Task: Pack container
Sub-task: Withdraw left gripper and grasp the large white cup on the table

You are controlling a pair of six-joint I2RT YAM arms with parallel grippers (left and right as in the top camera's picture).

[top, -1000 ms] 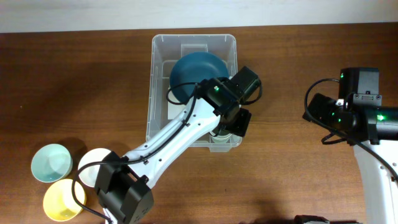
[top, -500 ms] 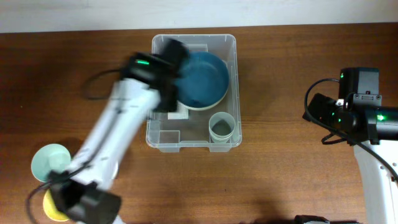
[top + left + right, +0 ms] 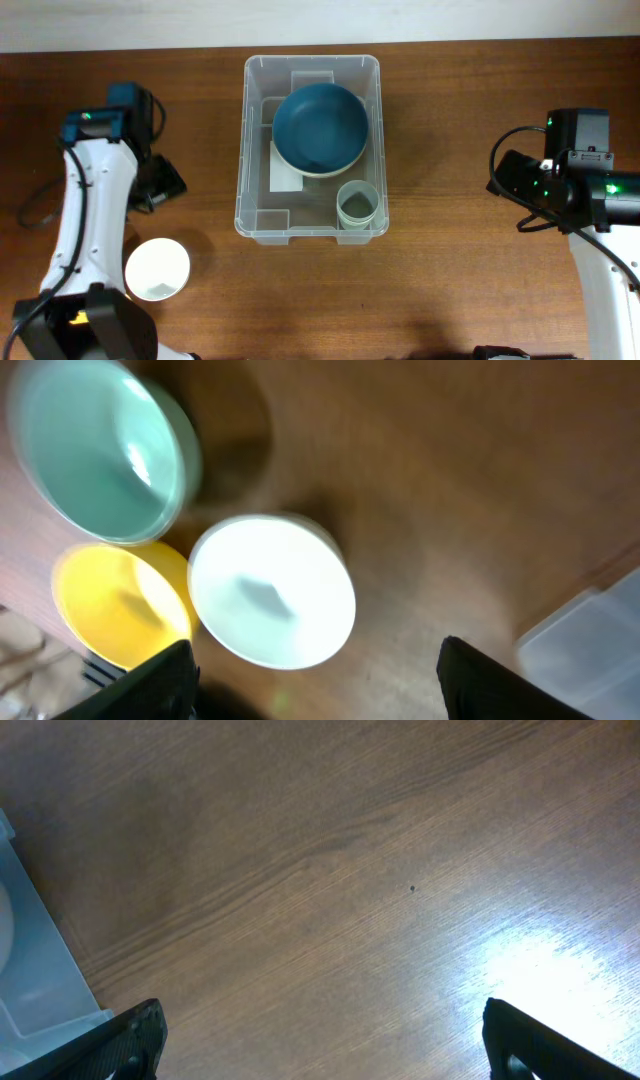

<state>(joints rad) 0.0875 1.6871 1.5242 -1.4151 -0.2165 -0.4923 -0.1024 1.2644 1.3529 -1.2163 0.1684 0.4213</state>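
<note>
Overhead view: the container (image 3: pixel 243 150), a clear bin, stands at the far middle of the wooden table (image 3: pixel 450 120), between the two arms and well apart from both. Inside it a dark blue bowl (image 3: pixel 320 128) fills the far half, partly covering a white label (image 3: pixel 285 172) on the bin's bottom, and a pale green cup (image 3: pixel 358 203) stands upright in the near right corner, just beside the bowl. A white bowl (image 3: pixel 157 269) sits on the table at the near left, beside the left arm (image 3: pixel 85 220), whose links run across that corner and hide what lies beneath them. Left wrist view: here the hidden things appear, a mint bowl (image 3: pixel 100 455) and a yellow bowl (image 3: pixel 120 605) close together, with the white bowl just beside the yellow one; a corner of the container shows at the lower right edge. The left gripper (image 3: pixel 315 650) hangs above the table, its jaws wide apart and gripping nothing. Right wrist view: the right gripper (image 3: pixel 320 1008) hangs over bare wood, its jaws likewise spread wide and empty, with only a corner of the container at the left edge; the bin's contents show fully in the overhead view alone.
</note>
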